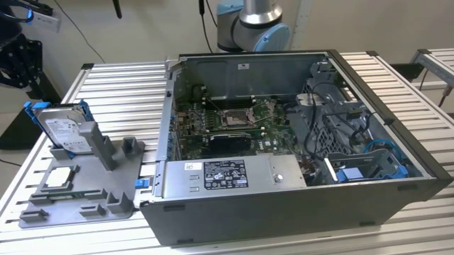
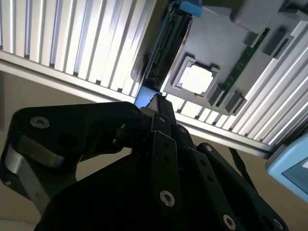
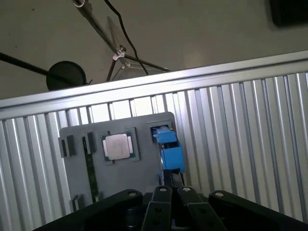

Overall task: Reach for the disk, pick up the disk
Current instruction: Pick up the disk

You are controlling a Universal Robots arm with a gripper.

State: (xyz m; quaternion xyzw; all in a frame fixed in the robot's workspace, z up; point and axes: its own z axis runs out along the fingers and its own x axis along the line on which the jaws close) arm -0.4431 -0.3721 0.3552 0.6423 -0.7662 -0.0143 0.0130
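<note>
The disk (image 1: 60, 129), a silver-grey drive with a white label in a blue bracket, stands upright in a slot of the grey fixture (image 1: 78, 210) at the exterior view's left. The first wrist view has the disk (image 3: 167, 149) edge-on, just beyond my gripper (image 3: 172, 188). In the second wrist view the disk (image 2: 166, 45) also shows edge-on, its blue corner right at the tip of my gripper (image 2: 156, 102). The fingers lie together with nothing between them. My gripper hangs off the table's edge, over the floor, a short way from the disk.
A small square silver chip (image 3: 117, 146) and a green memory stick (image 3: 88, 168) lie in the fixture beside the disk. An open computer case (image 1: 284, 212) takes up the middle and right of the slatted metal table (image 1: 120, 90). The arm's dark wrist end (image 1: 14, 53) is at the exterior view's left edge.
</note>
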